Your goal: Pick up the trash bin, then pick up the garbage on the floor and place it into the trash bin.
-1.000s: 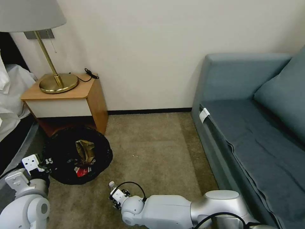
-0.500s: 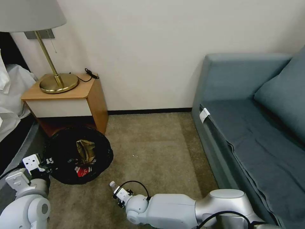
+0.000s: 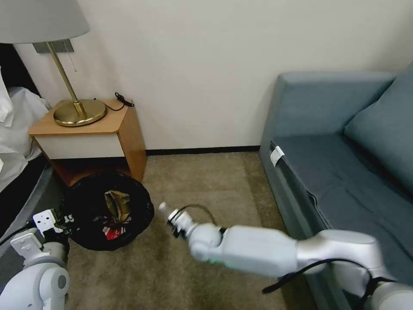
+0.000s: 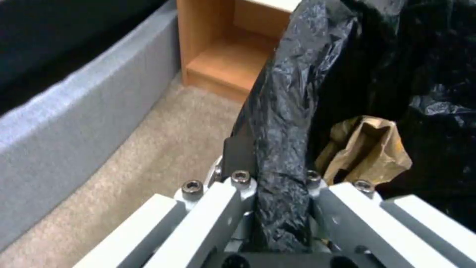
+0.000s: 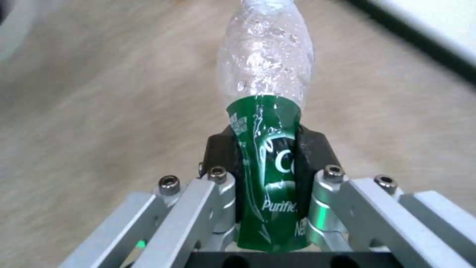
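Bottle held beside the lined bin

Right gripper [image 5: 267,163] clamps the green-labelled bottle [image 5: 267,111] at centre frame, near the trash bin [image 3: 81,202] at lower left; left gripper [image 4: 277,178] pinches the bin's bagged rim.

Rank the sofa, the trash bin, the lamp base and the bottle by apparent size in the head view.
1. Sofa
2. Trash bin
3. Lamp base
4. Bottle, held in the right gripper; it is nearer the camera than the lamp base and still looks smaller.

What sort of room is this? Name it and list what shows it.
Probably a hotel bedroom: a nightstand carrying a brass lamp, white bedding beside it, and a grey-blue sofa on carpet.
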Controlling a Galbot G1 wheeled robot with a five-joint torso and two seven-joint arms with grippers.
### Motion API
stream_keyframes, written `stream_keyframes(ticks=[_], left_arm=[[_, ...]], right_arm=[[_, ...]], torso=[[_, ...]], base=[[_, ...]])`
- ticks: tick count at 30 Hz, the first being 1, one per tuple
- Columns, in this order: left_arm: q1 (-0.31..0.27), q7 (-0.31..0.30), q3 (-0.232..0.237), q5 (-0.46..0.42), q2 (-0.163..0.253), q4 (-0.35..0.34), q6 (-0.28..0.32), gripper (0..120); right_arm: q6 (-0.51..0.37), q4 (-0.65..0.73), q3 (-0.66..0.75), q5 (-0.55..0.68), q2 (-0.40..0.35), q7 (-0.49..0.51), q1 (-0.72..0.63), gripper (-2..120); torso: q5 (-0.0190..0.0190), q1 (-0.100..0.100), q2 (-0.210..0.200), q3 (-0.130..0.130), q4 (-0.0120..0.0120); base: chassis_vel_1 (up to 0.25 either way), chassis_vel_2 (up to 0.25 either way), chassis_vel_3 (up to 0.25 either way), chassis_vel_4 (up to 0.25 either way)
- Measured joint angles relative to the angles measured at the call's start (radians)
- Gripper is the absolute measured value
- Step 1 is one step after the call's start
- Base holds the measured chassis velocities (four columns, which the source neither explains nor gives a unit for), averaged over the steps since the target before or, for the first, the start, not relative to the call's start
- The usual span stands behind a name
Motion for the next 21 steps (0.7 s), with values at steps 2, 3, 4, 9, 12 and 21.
stream_keyframes(ticks=[2, 3, 4, 9, 12, 21], left_arm=[[0.0, 0.0, 0.005, 0.002, -0.001, 0.007, 0.0, 3], [-0.001, 0.0, 0.008, 0.003, -0.002, 0.01, -0.001, 3], [-0.002, 0.0, 0.012, 0.004, -0.004, 0.014, -0.001, 3], [-0.007, -0.005, 0.028, 0.008, -0.013, 0.019, -0.001, 3], [-0.008, -0.006, 0.034, 0.009, -0.018, 0.02, 0.0, 3], [-0.02, -0.015, 0.045, 0.009, -0.051, 0.022, 0.006, 3]], right_arm=[[0.0, 0.031, 0.039, -0.001, -0.03, -0.001, 0.008, 16], [0.0, 0.053, 0.066, -0.001, -0.042, -0.001, 0.012, 16], [0.0, 0.09, 0.108, 0.004, -0.048, 0.002, 0.017, 16], [0.006, 0.201, 0.202, 0.037, 0.013, 0.033, 0.023, 16], [0.019, 0.246, 0.213, 0.073, 0.067, 0.058, 0.024, 16], [0.051, 0.287, 0.098, 0.154, 0.218, 0.142, -0.005, 16]], torso=[[0.0002, 0.0, 0.0, 0.0, -0.0006], [0.0002, 0.0, 0.0, 0.0, -0.0005], [0.0001, 0.0, 0.0, 0.0, -0.0006], [0.0002, 0.0, 0.0, 0.0, 0.0002], [0.0, 0.0, 0.0, 0.0, 0.0004], [-0.0001, 0.0, 0.0, 0.0, 0.0003]], base=[[0.0, 0.0, 0.0, 0.0], [0.0, 0.0, 0.0, 0.0], [0.0, 0.0, 0.0, 0.0], [0.0, 0.0, 0.0, 0.0], [0.0, 0.0, 0.0, 0.0], [0.0, 0.0, 0.0, 0.0]])
